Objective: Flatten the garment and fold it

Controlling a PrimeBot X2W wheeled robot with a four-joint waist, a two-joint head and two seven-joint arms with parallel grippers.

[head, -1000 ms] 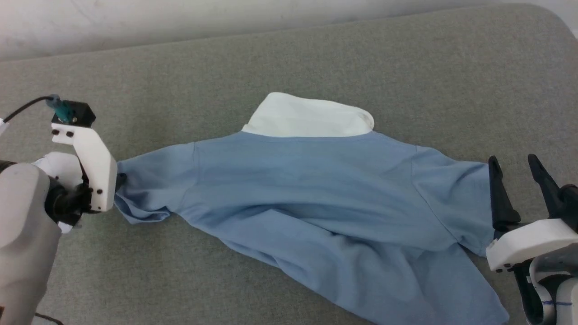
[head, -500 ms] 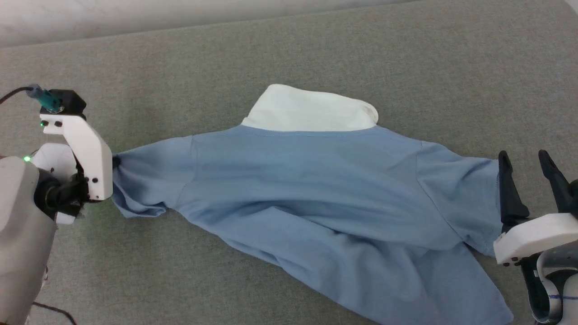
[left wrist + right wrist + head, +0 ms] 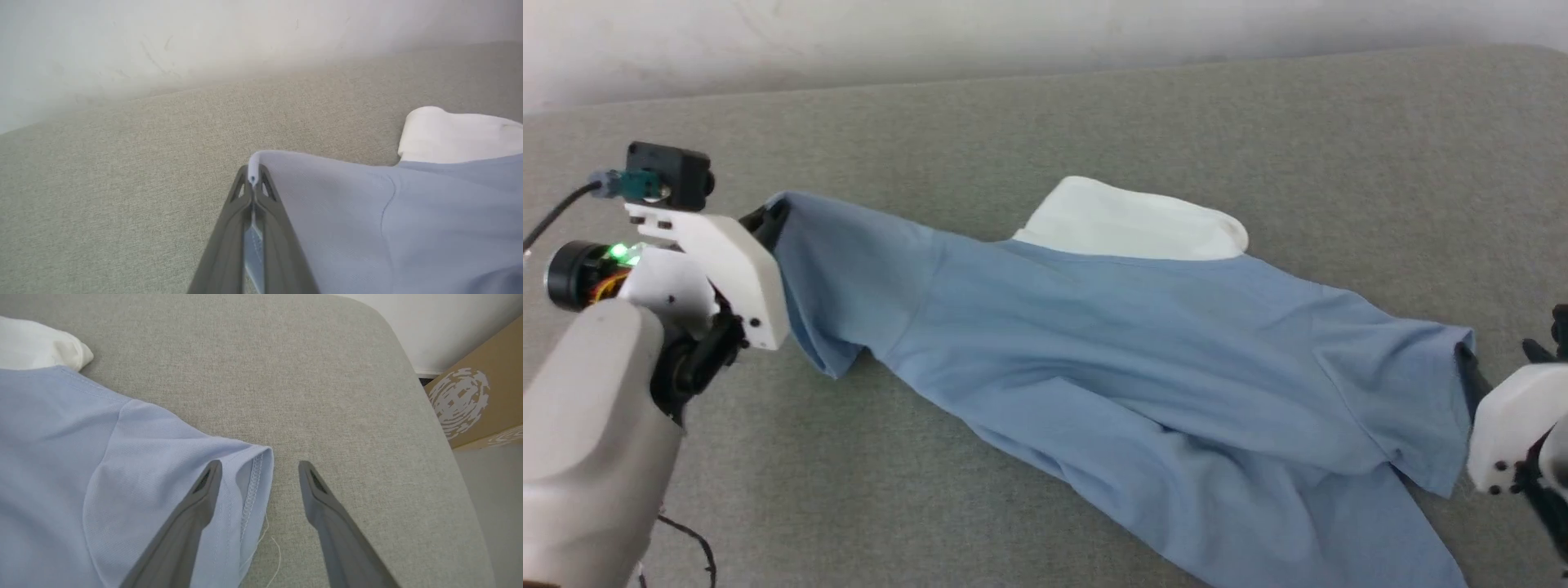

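Grey fabric surface; pale wall behind; cardboard box.

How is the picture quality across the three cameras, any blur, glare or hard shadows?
Head view: soft, even light, no glare, only a faint shadow under the raised sleeve of the garment. Left wrist view: the wall looks hazy and washed out, the left gripper close and soft. Right wrist view: sharpest, sleeve hem stitching clear.

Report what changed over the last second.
The left gripper shut on the left sleeve hem of the garment and drew it up and away from the robot, stretching that sleeve. The right gripper stayed open over the right sleeve hem; the collar and body stayed on the table.
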